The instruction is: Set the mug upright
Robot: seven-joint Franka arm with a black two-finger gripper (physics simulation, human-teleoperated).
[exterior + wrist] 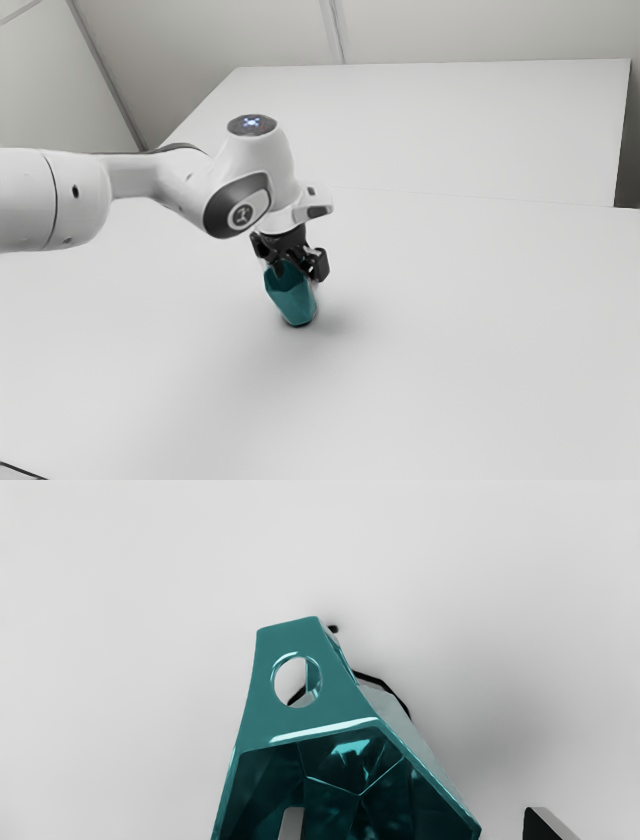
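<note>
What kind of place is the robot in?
Probably a robot lab, maybe a make-believe one inside a computer. You can tell from the big white robot arm, the wide, plain table and the teal mug at the arm's end.

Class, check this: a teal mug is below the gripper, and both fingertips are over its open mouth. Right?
Not both: the wrist view shows one fingertip over the open teal mug, the other outside its rim. The mug is below the gripper.

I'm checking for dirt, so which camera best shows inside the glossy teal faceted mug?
The wrist view: it looks closely into the mug, showing inner facets. The exterior view shows its opening small, beneath the black two-finger gripper.
</note>
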